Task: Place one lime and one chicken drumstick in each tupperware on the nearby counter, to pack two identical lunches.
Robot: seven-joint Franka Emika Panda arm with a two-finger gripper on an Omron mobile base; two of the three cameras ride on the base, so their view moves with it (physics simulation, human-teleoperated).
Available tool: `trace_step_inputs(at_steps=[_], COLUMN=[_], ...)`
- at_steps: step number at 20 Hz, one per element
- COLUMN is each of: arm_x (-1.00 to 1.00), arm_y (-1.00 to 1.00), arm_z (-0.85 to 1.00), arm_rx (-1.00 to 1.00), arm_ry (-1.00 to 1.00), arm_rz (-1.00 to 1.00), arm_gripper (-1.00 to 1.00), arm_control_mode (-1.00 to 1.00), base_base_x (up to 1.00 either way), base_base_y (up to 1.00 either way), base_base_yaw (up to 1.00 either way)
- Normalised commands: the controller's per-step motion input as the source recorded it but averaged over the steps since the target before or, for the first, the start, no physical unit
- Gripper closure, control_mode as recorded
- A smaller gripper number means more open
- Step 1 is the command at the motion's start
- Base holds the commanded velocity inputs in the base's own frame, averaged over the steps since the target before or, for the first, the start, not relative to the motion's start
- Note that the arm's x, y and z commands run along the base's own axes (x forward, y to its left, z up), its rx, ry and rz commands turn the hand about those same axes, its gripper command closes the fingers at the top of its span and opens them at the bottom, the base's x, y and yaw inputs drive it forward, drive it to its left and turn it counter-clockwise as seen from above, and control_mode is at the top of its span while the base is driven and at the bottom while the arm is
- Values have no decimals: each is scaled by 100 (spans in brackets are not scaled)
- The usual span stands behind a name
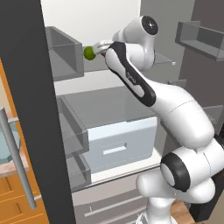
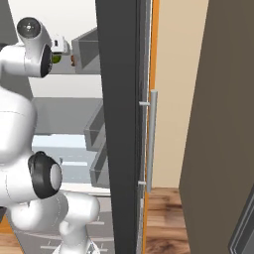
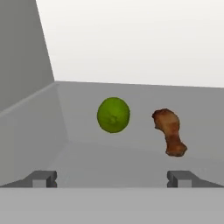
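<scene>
Fridge interior, grey shelves and white back wall, door swung wide; arm reaching into the upper shelf.

Claw (image 3: 112,178): fingers spread well apart, nothing between them, both tips low in the hand view and aimed at the shelf floor ahead. In the left base view the hand sits at the upper shelf with the lime just off its end.

Lime (image 3: 113,114): one, round, green, resting on the shelf floor ahead of the claw, roughly centred between the tips but apart from them. Not gripped.

Chicken drumstick (image 3: 169,131): one, reddish-brown, lying just beside the lime, bone end toward the claw (well right of the claw's centre line). Untouched.

Tupperware (image 1: 9,148): a pale blue-green edge shows past the door at the far left of the left base view, sitting on the bench (image 1: 8,164); what it holds cannot be told from here.

Progress, as a judgement: early or middling. This pair remains in the fridge. Whether the other lime and drumstick are already packed cannot be told. Next call looks like closing on the lime, then carrying it out to the bench.
</scene>
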Motion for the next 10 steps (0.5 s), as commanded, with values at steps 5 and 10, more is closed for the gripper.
trace_step_inputs(at_steps=[5, 10], arm_x=[59, 44], arm_y=[27, 0], arm_z=[-7, -5], arm_rx=[0, 0], arm_ry=[2, 7], arm_rz=[-2, -3], arm_gripper=[-100, -100], arm_control_mode=[-100, -100], base_base_x=[0, 0], base_base_y=[0, 0], base_base_yaw=[0, 0])
